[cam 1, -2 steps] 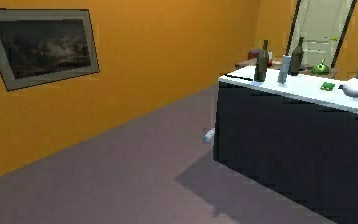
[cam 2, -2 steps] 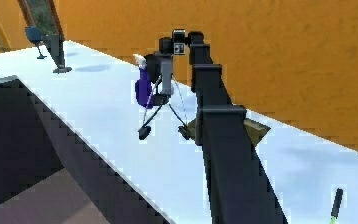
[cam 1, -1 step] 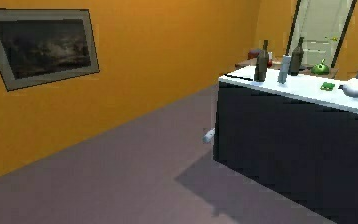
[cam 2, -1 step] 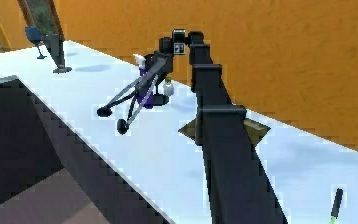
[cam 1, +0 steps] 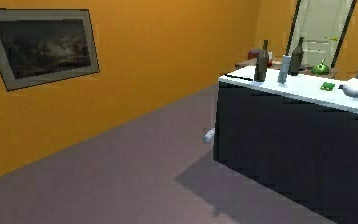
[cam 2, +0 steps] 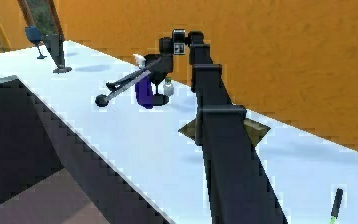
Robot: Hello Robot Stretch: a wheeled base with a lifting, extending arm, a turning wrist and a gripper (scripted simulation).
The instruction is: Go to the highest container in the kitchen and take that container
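Note:
In the arm side view my arm reaches out over a white countertop (cam 2: 107,140). The gripper (cam 2: 115,92) sits at the arm's far end, with its thin fingers pointing to the left. A small purple-blue container-like thing (cam 2: 145,93) stands on the counter right at the gripper's body, and a small white thing (cam 2: 166,96) is beside it. I cannot tell whether the gripper holds anything or touches the purple thing. In the forward view the dark counter (cam 1: 287,140) with its white top carries two dark bottles (cam 1: 262,62) (cam 1: 299,55).
A wine glass (cam 2: 32,38) and a dark bottle (cam 2: 49,35) stand at the counter's left end, and a flat brown thing (cam 2: 255,131) lies by the arm. Ahead are a white teapot (cam 1: 354,88), a green round thing (cam 1: 320,68), a framed picture (cam 1: 45,46), a pale door (cam 1: 322,25) and open floor (cam 1: 107,170).

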